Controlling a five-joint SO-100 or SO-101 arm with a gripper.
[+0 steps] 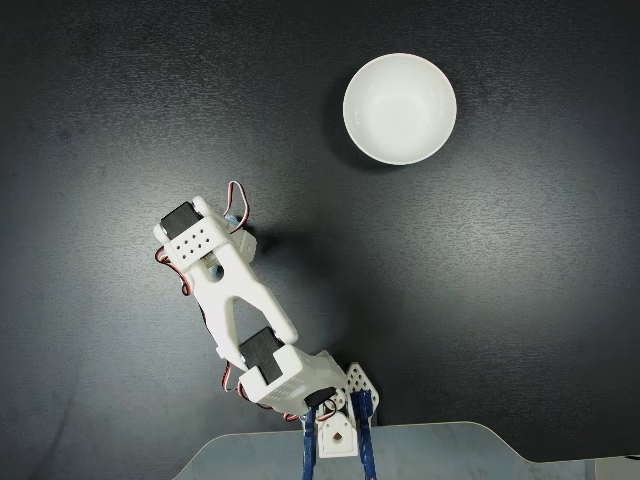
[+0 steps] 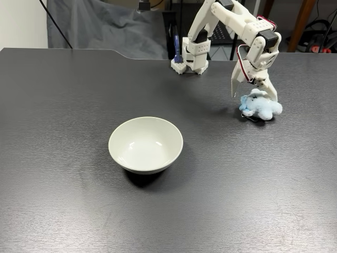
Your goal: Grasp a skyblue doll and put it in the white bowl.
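- The small pale sky-blue plush doll (image 2: 261, 107) lies on the dark matte table (image 2: 63, 105) at right of centre in the low fixed view, well apart from the bowl.
- The white two-finger gripper (image 2: 254, 94) reaches down onto the doll, its fingers either side of the plush; they are open, not clenched on it.
- The round glossy white bowl (image 2: 146, 145) sits left of centre there, and at upper right (image 1: 400, 108) in the top-down fixed view.
- From above, the white arm (image 1: 235, 290) covers the doll.
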